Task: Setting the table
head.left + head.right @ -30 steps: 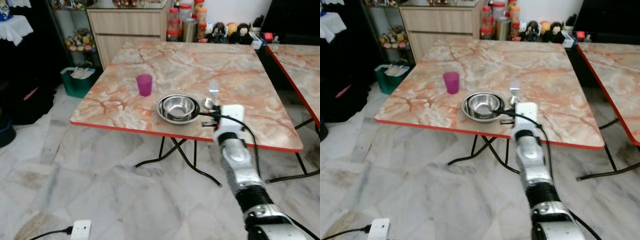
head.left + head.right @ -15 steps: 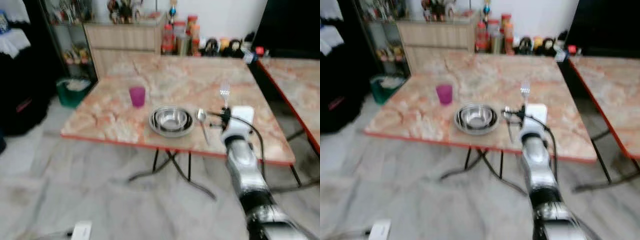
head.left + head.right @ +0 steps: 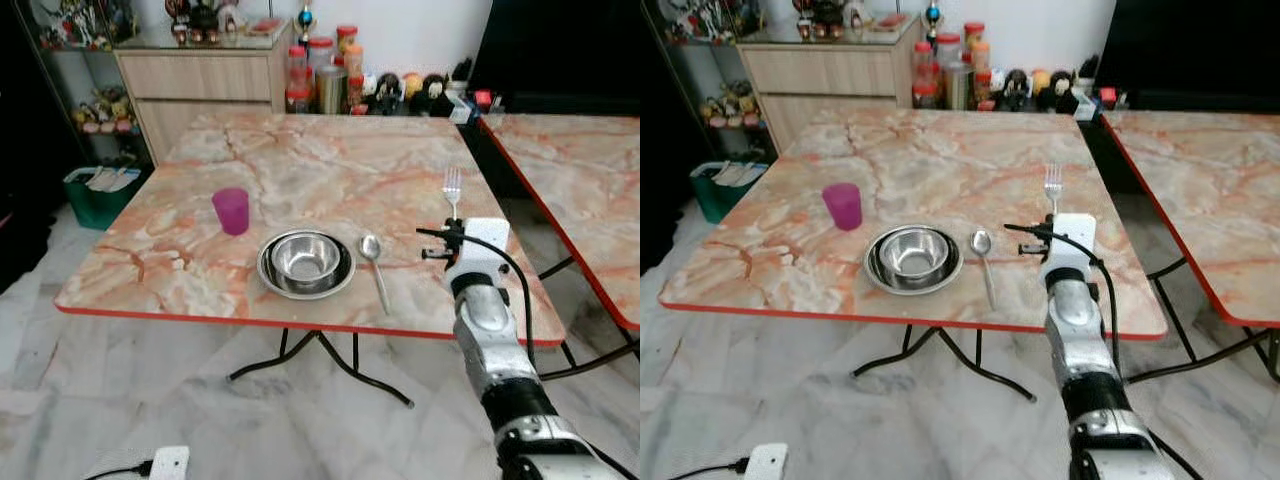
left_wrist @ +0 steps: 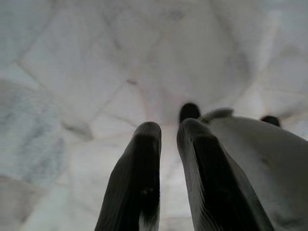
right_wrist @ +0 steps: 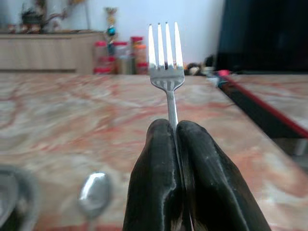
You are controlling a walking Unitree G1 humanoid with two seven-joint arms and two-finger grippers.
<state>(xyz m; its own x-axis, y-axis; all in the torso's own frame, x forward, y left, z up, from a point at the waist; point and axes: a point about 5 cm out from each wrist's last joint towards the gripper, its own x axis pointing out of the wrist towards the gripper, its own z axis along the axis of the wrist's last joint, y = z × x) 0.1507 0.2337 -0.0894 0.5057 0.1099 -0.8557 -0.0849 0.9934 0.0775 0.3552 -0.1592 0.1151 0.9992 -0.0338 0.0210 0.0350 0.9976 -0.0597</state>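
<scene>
On the near right part of the marble table (image 3: pixel 330 150), the right gripper (image 5: pixel 177 130) was held over the tabletop with its two black fingers (image 5: pixel 154 178) clamped tight on the handle of a fork (image 3: pixel 452 188). The fork pointed away from the robot, its tines (image 5: pixel 165 45) toward the far side of the room, and the handle disappeared between the fingers. The silver right arm (image 3: pixel 490 350) reached up from the near edge, with a black cable (image 3: pixel 515 290) looping along it.

Left of the gripper, a spoon (image 3: pixel 375 268) lay flat on the table, its bowl toward the far side and its handle toward the near edge. Just beside the spoon, on its left, stood a steel bowl (image 3: pixel 305 257) set inside a steel plate (image 3: pixel 270 280), both near the front edge. Farther left and a little farther back stood a purple cup (image 3: pixel 231 211), upright, apart from the plate.

The left gripper (image 4: pixel 168 139) hung over pale marble floor tiles (image 4: pixel 72 72), its fingers (image 4: pixel 139 183) close together with a narrow gap between them and nothing in it.

Against the far wall stood a wooden cabinet (image 3: pixel 200 90) and a row of jars and small figures (image 3: pixel 340 85). A second marble table (image 3: pixel 570 170) stood to the right, and a green bin (image 3: pixel 95 195) sat on the floor to the left. The left gripper's white housing hung over the near floor.
</scene>
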